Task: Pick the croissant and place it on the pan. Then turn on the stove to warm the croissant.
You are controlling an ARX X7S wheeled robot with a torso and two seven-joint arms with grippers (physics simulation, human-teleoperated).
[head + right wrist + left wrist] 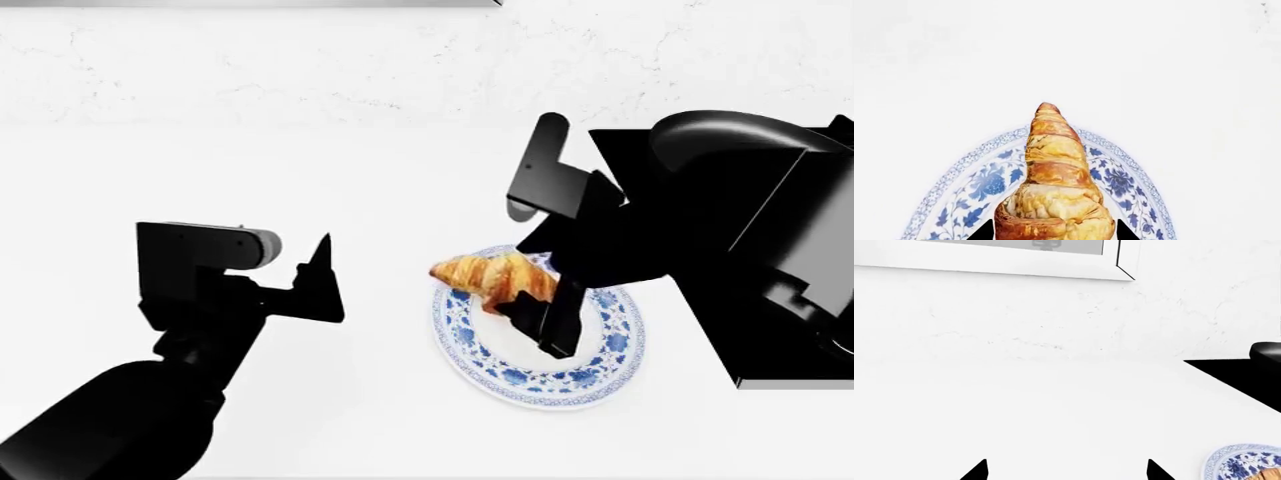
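The golden-brown croissant (pixel 483 274) hangs over the far-left rim of a white plate with blue flowers (pixel 534 388). My right gripper (pixel 537 308) is shut on its thick end. In the right wrist view the croissant (pixel 1054 170) fills the gap between both black fingertips (pixel 982 231), its pointed tip reaching past the plate rim (pixel 954 186). My left gripper (pixel 318 285) hovers open and empty over the white counter, left of the plate; its view shows the gripper (pixel 1067 472) with nothing between the tips. The stove (pixel 701 330) lies at the right, mostly behind my right arm. The pan is hidden.
A white counter runs under both arms up to a white marbled back wall (pixel 267 70). The left wrist view catches the stove's glossy black corner (pixel 1244 382), a piece of the plate (pixel 1231 460), and a white window frame (pixel 1021 267) above.
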